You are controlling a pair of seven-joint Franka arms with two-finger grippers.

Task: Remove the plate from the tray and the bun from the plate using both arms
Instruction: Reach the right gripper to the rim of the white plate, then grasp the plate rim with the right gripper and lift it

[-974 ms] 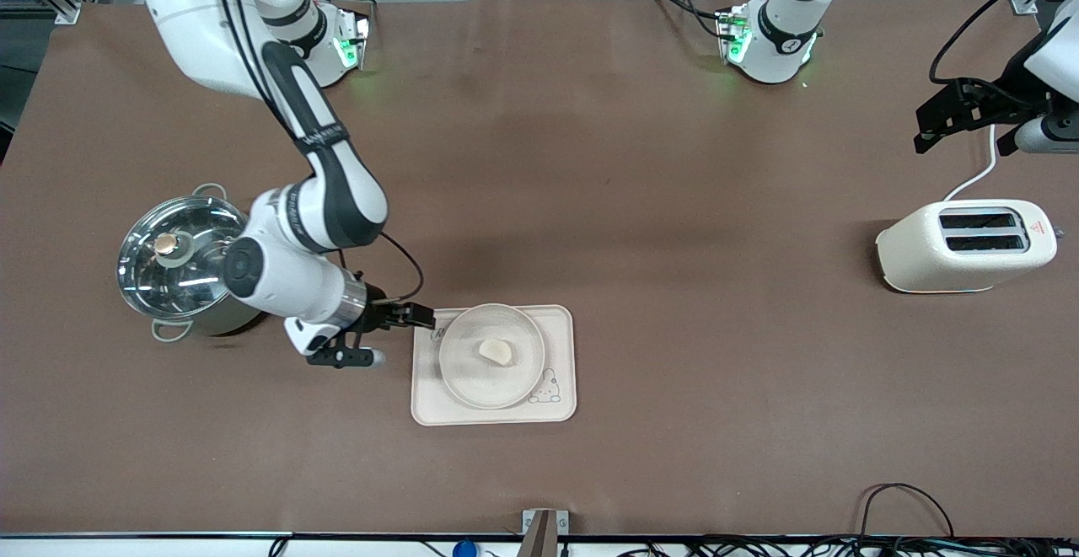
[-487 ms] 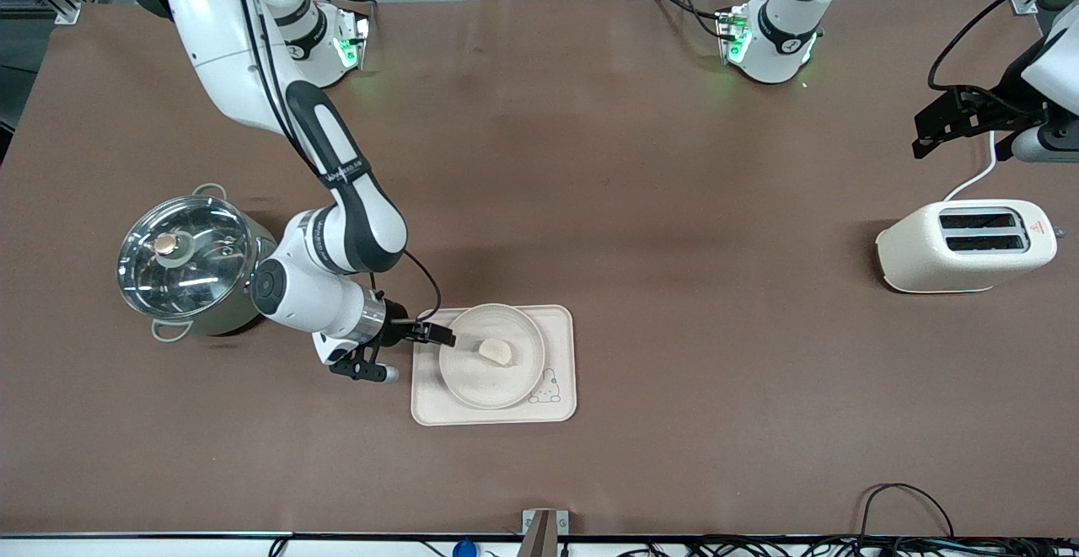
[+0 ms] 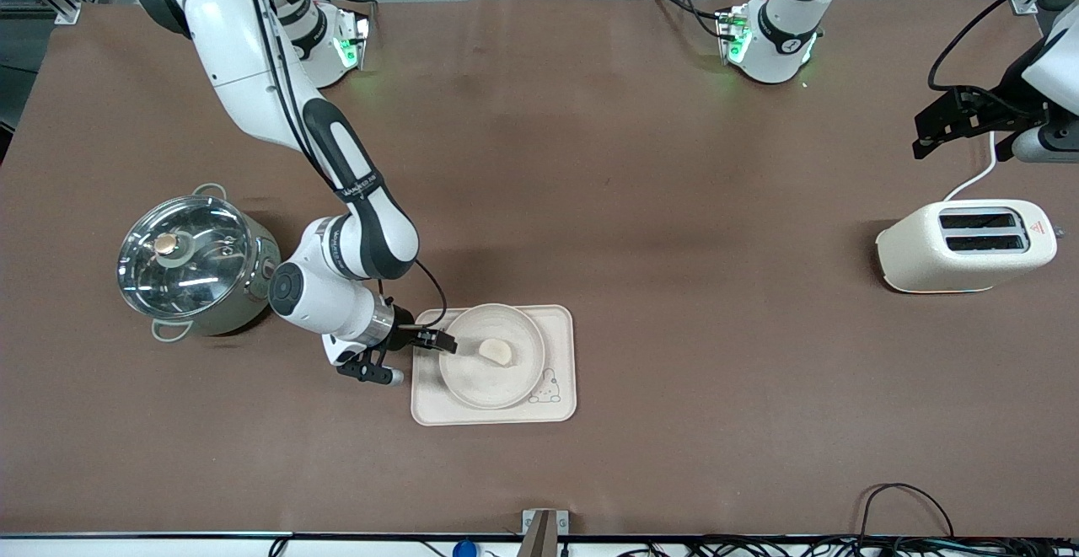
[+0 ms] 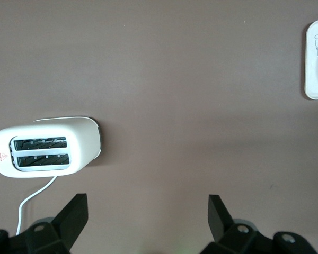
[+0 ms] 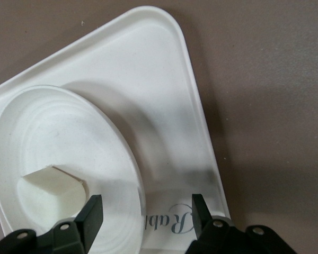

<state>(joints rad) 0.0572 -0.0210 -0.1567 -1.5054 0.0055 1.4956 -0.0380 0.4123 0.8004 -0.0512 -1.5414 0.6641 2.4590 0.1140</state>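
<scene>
- We see the plate resting on the tray, near the tray's middle; the tray carries a rabbit drawing at its corner nearest the front camera.
- The bun lies in the plate, near its middle.
- The right end effector sits at about nine o'clock on the plate in the front view, low over the tray; in the right wrist view its fingers are spread, one over the plate's inside and one outside the rim, neither visibly pressing the plate.
- A steel pot with a glass lid stands on the desk toward the right arm's end, about as far from the front camera as the right arm's wrist.
- A cream toaster stands toward the left arm's end, well apart from the tray.
- The left arm waits; the left end effector hangs in the air at about twelve o'clock from the toaster in the front view, its fingers spread wide and holding nothing.
</scene>
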